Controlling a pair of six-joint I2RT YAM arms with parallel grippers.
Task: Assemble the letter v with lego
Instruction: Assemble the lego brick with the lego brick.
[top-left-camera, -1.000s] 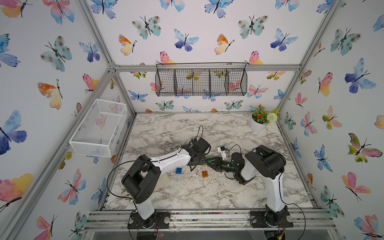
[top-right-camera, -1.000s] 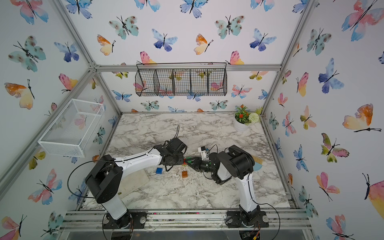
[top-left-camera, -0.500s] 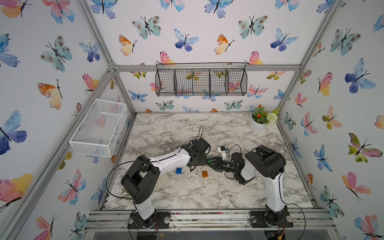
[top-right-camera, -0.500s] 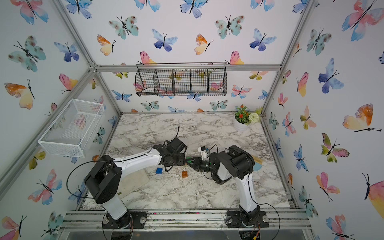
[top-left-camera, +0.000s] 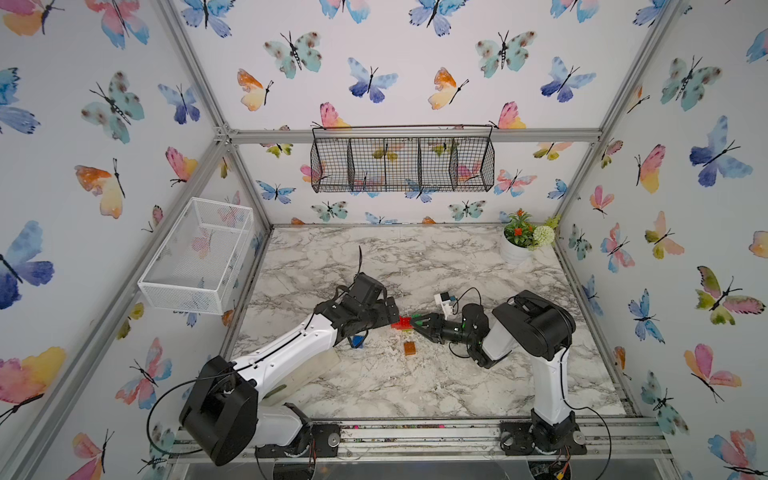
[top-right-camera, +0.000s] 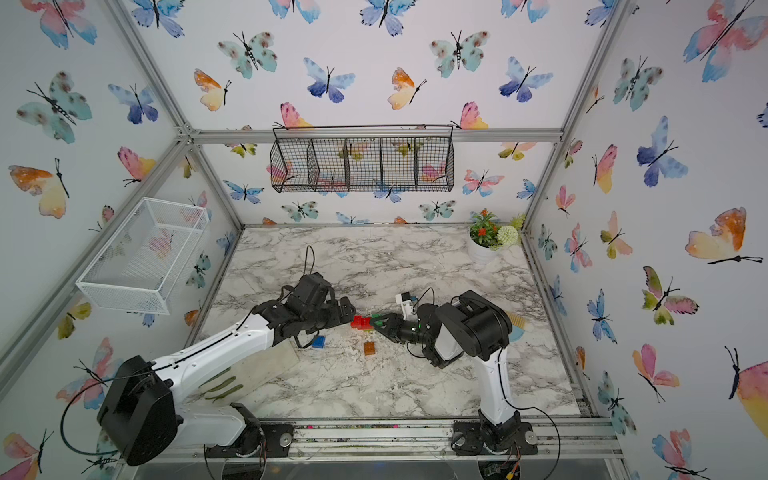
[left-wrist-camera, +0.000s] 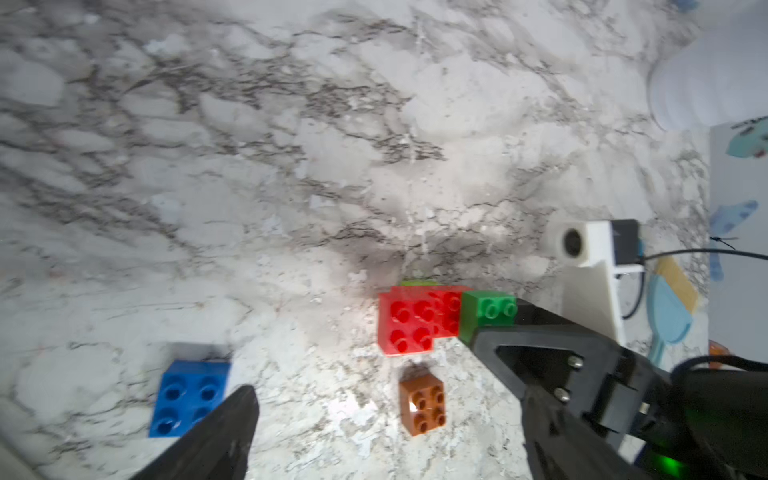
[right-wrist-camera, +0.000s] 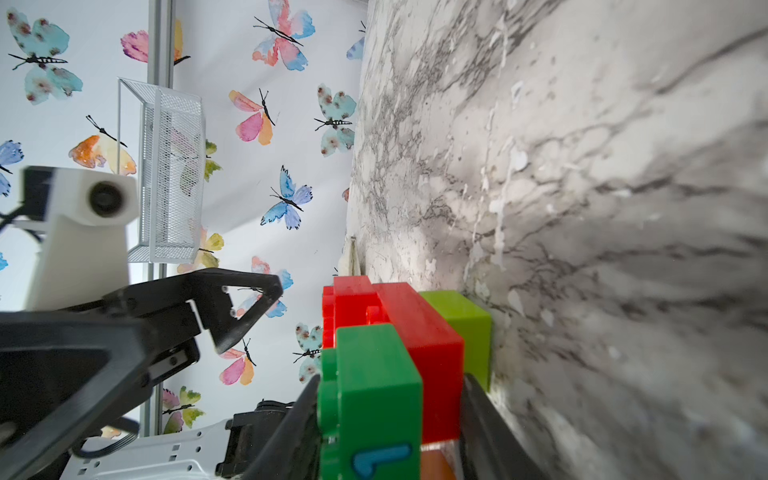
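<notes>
We see both arms stretched low over the marble table (top-left-camera: 415, 257), meeting near its middle. The left gripper (top-left-camera: 393, 318) sits just beside the red end of a small brick cluster (top-left-camera: 402, 322), and the right gripper (top-left-camera: 417, 322) touches its green end. The left jaws stand wide open, and the right jaws are partly closed, holding the green end. A blue brick (top-left-camera: 356, 341) lies partly under the left arm. An orange brick (top-left-camera: 410, 348) lies alone, nearer the arm bases. A flower pot (top-left-camera: 513, 253) stands in the far right corner.
</notes>
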